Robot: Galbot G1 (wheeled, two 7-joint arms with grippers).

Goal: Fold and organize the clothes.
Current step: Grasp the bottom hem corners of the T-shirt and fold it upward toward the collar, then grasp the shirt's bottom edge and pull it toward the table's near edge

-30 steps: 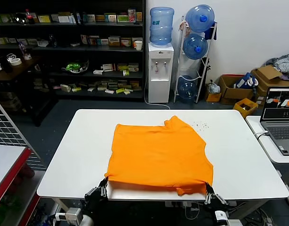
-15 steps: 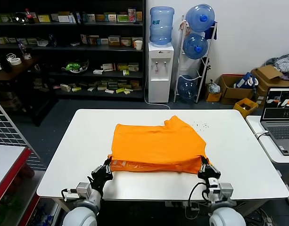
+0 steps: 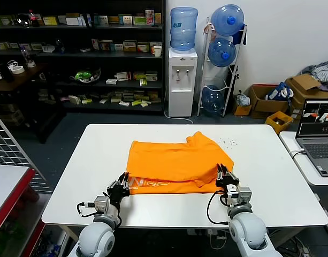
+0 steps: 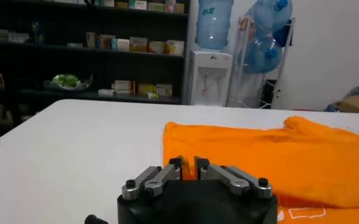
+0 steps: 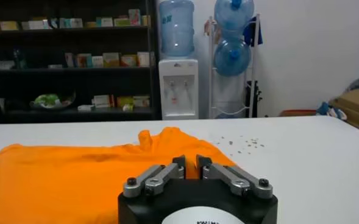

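The orange T-shirt [image 3: 174,160] lies on the white table [image 3: 276,182], its near part folded over so that white lettering [image 3: 150,183] shows along the front strip. My left gripper [image 3: 122,180] sits at the fold's left corner and my right gripper [image 3: 224,175] at its right corner. In the left wrist view the T-shirt [image 4: 277,155] spreads just past the left gripper [image 4: 188,164], whose jaws stand slightly apart with orange cloth showing in the gap. In the right wrist view the right gripper [image 5: 191,161] looks the same over the T-shirt [image 5: 75,176].
An open laptop [image 3: 318,134] stands on a side table at the right. A wire rack with a red edge [image 3: 8,176] is at the left. Small dark specks [image 3: 228,142] dot the table behind the shirt. Shelves, a water dispenser [image 3: 182,80] and boxes stand far behind.
Both grippers carried the shirt's near hem up from the table's front edge and away, folding it over itself. Their jaws have now parted a little.
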